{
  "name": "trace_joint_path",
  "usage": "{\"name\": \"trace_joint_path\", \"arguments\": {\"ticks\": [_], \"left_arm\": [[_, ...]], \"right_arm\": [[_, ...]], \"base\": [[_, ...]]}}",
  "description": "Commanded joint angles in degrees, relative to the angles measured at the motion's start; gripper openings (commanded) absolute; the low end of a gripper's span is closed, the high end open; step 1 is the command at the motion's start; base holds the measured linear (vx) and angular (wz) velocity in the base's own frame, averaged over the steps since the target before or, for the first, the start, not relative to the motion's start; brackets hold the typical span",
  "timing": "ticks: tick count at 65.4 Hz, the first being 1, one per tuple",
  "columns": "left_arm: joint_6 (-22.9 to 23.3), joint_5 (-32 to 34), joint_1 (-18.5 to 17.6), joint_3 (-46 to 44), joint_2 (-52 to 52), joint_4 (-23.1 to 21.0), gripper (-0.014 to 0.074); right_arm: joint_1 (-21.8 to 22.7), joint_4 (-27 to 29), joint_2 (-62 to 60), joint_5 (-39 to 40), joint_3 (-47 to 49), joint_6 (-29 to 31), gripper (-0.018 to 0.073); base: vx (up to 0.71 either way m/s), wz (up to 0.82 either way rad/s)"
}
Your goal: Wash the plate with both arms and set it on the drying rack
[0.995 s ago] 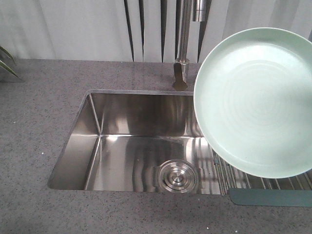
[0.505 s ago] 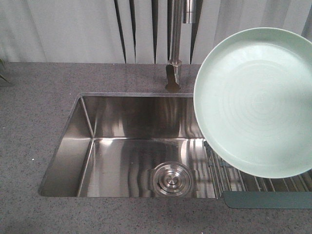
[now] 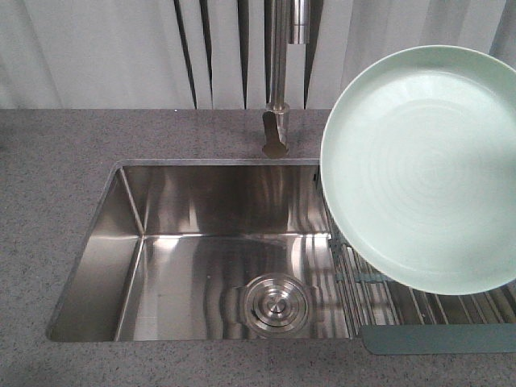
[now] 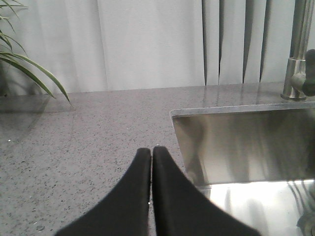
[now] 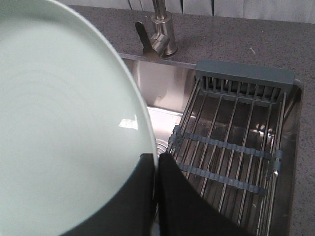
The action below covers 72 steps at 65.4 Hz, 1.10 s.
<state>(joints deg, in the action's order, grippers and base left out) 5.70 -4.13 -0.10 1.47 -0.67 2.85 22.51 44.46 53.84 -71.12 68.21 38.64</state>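
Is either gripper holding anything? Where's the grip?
The right gripper pinches the plate at the edge of its rim. The left gripper is shut on nothing, above the countertop.

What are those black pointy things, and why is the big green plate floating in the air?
This is a robot with two arms, and it has three cameras. One camera looks ahead at the grey counter, the shiny steel sink and its tap. The other two ride on the wrists, so each sees its own gripper. The black pointy things are the gripper's fingers. The left gripper is shut and holds nothing. It is above the counter beside the sink, and a plant shows in the far corner. The right gripper pinches the rim of the plate, so the plate is not floating: the robot is holding it up. Below it, in the sink's right side, lies the drying rack, made of thin wire bars.
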Motion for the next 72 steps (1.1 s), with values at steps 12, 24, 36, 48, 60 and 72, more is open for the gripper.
{"name": "trace_joint_path", "arguments": {"ticks": [12, 24, 36, 48, 60, 72], "left_arm": [[0.5, 4.1, -0.5, 1.2, -0.8, -0.5, -0.0006], [0.5, 4.1, -0.5, 1.2, -0.8, -0.5, -0.0006], [0.5, 4.1, -0.5, 1.2, -0.8, -0.5, -0.0006], [0.5, 4.1, -0.5, 1.2, -0.8, -0.5, -0.0006], [0.5, 4.1, -0.5, 1.2, -0.8, -0.5, -0.0006], [0.5, 4.1, -0.5, 1.2, -0.8, -0.5, -0.0006]], "right_arm": [[0.4, 2.8, -0.4, 2.5, 1.3, 0.6, -0.0006], [0.4, 2.8, -0.4, 2.4, 1.3, 0.6, -0.0006], [0.4, 2.8, -0.4, 2.4, 1.3, 0.6, -0.0006], [0.4, 2.8, -0.4, 2.4, 1.3, 0.6, -0.0006], [0.4, 2.8, -0.4, 2.4, 1.3, 0.6, -0.0006], [0.4, 2.8, -0.4, 2.4, 1.3, 0.6, -0.0006]], "base": [[0.05, -0.05], [0.05, -0.03], [0.05, -0.01], [0.04, 0.03], [0.04, 0.03], [0.04, 0.03]]}}
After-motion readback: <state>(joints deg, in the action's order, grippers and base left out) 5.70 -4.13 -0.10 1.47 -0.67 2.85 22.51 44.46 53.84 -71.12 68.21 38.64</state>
